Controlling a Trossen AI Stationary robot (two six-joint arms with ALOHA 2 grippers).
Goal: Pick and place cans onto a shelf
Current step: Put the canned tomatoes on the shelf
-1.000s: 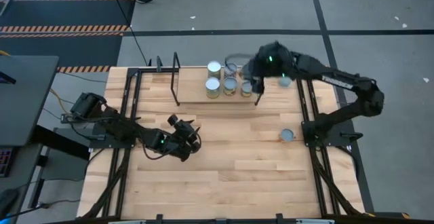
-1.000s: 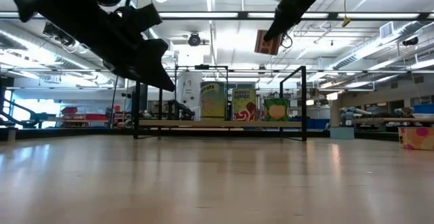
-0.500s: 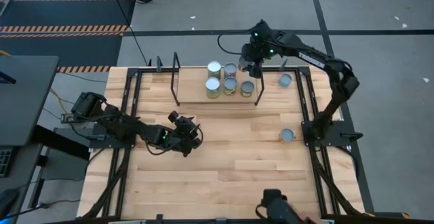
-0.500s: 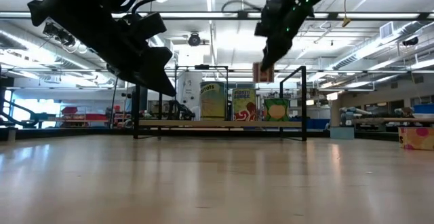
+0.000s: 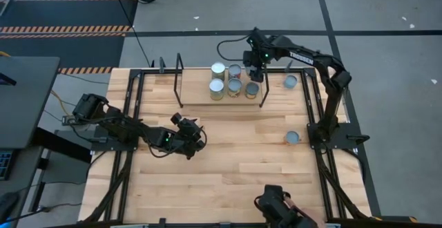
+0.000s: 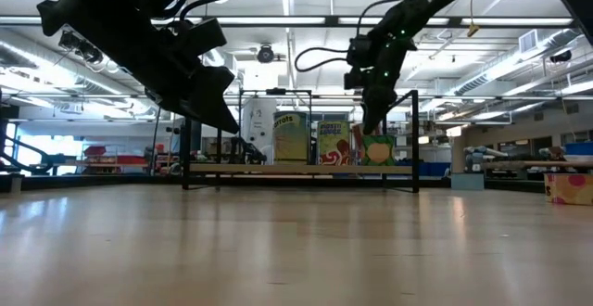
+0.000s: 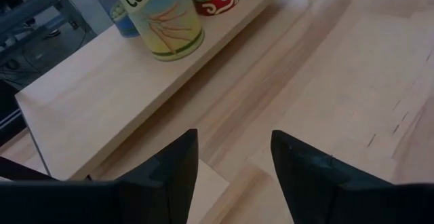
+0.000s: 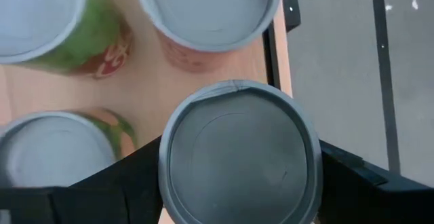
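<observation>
Butcher-block planks form the table [image 5: 228, 166], pale wood with a smooth finish, bordered by black metal rails and standing on a grey concrete floor. At twelve o'clock on the table sits the shelf [image 5: 197, 97], a low flat board of light wood in a thin black frame with upright posts.

Five cylindrical cans with round silvery lids are grouped on the shelf: two at the left [image 5: 217, 70] [image 5: 216, 86], two in the middle [image 5: 235, 70] [image 5: 234, 85], one at the front right [image 5: 251, 88].

Right gripper [image 5: 253, 68] is over the shelf's rear right part, its dark fingers [image 8: 108, 183] closed on a can [image 8: 239, 155] and pressing both sides of its rim. In the low view this can's reddish label [image 6: 358, 139] shows just behind the green-labelled one.

Two further cans lie off the shelf, one at two o'clock [image 5: 291, 81] and one at three o'clock [image 5: 293, 137], well apart.

Left gripper [image 5: 195, 137] hangs at nine o'clock, its fingers [image 7: 178, 170] parted and empty above bare wood.
</observation>
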